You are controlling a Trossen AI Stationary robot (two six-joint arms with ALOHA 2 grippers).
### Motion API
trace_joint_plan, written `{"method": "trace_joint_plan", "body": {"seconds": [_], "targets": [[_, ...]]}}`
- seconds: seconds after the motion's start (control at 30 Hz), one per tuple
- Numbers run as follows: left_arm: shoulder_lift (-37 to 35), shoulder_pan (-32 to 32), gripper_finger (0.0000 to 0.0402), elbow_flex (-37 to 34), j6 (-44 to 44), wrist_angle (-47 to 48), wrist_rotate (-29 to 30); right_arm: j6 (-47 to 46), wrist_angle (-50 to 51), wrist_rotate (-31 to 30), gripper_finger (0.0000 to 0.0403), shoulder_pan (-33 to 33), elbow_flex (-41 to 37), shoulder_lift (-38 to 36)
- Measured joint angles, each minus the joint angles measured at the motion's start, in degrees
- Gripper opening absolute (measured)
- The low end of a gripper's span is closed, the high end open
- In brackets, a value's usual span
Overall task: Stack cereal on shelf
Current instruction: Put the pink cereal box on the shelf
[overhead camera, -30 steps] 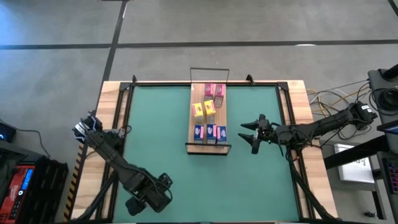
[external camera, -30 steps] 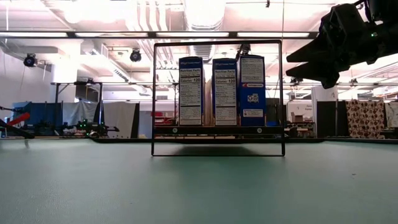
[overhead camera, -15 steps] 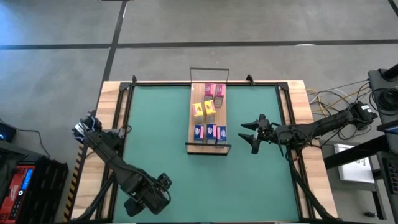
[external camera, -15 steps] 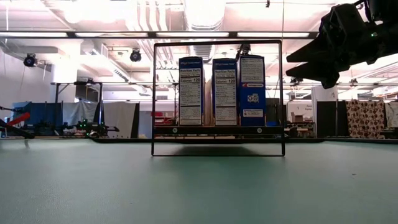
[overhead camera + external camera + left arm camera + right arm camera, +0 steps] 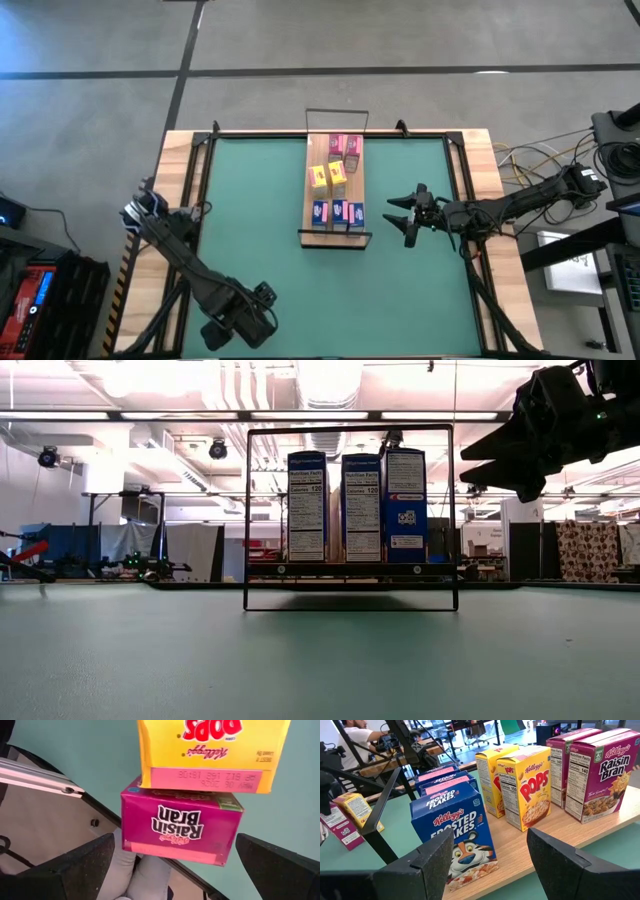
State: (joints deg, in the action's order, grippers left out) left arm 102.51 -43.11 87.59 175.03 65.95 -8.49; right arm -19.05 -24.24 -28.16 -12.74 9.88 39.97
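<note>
seven cereal boxes point(image 5: 336, 178) upright on shelf point(image 5: 316, 152), mid-tabletop point(image 5: 260, 200). pick-up step: left gripper point(image 5: 238, 318), fingers spread, over raisin bran box point(image 5: 182, 827) touching pops box point(image 5: 210, 750). right gripper point(image 5: 400, 217) beside shelf, fingers apart, empty. next: lower, pinch squarely.

Cereal boxes point(image 5: 336, 185) stand in rows on the shelf point(image 5: 318, 158) mid-table, the right claw point(image 5: 400, 216) just beside it.
</note>
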Motion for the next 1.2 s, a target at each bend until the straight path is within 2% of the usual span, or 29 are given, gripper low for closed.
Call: {"method": "trace_joint_plan", "body": {"seconds": [0.57,1.0,1.2], "targets": [[2.04,-0.36,0.0394,-0.42,-0.09,2.11,0.57,0.00,0.00,0.01,0.0240,0.00,0.00,0.00],[3.55,-0.08,0.0287,-0.46,-4.76,1.26,4.36,0.00,-0.01,0.00,0.0240,0.01,-0.01,0.00],[3.55,0.46,0.0274,0.57,-13.53,1.03,10.70,0.00,-0.01,0.00,0.0240,0.00,0.00,0.00]]}}
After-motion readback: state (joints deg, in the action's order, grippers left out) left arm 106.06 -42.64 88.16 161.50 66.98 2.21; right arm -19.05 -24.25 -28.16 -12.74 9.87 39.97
